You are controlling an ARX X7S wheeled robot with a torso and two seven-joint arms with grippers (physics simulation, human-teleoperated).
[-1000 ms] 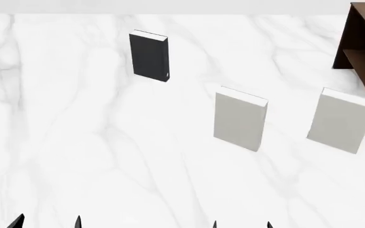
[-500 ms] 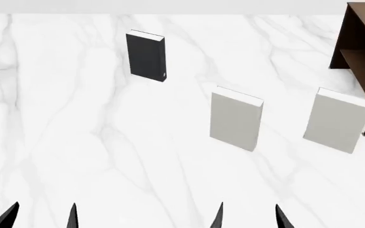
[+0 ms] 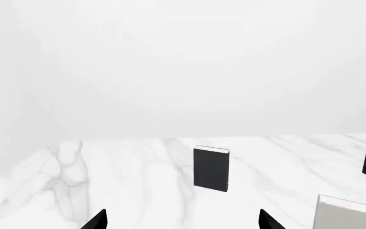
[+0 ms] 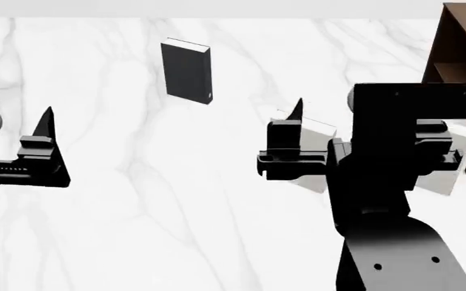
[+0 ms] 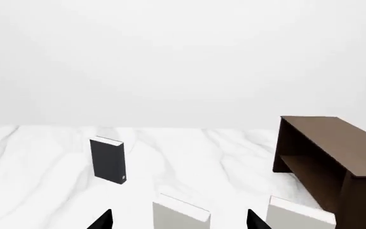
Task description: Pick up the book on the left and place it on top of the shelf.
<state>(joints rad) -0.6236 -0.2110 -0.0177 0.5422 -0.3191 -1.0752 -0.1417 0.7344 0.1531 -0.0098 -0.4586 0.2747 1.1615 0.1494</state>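
My head camera looks down on a white marbled desk (image 4: 136, 200). The book (image 4: 187, 71), thin and black with white page edges, stands upright toward the far side of the desk, left of centre, with a small light mark near one lower corner. It touches nothing but the desk.

My left claw (image 3: 179, 220) is raised above the near left part of the desk, well apart from the book. In its wrist view two dark fingertips (image 3: 96, 220) show with a wide gap between them, so it is released and carries nothing. The book (image 3: 211, 169) stands ahead of that gap.

My right arm (image 4: 395, 200) rises at the near right and hides much of the two grey books behind it. My right claw (image 5: 179, 219) is also spread, with nothing between its tips. Its wrist view shows the nearer grey book (image 5: 180, 213) and the second grey book (image 5: 299, 217) upright, side by side with a gap between them, and the black book (image 5: 108, 160) farther off and well apart from both.

The shelf (image 5: 332, 160), dark brown wood with a flat top board and an open compartment below, stands at the far right of the desk, just beyond the second grey book. In the head view only its edge (image 4: 460, 42) shows
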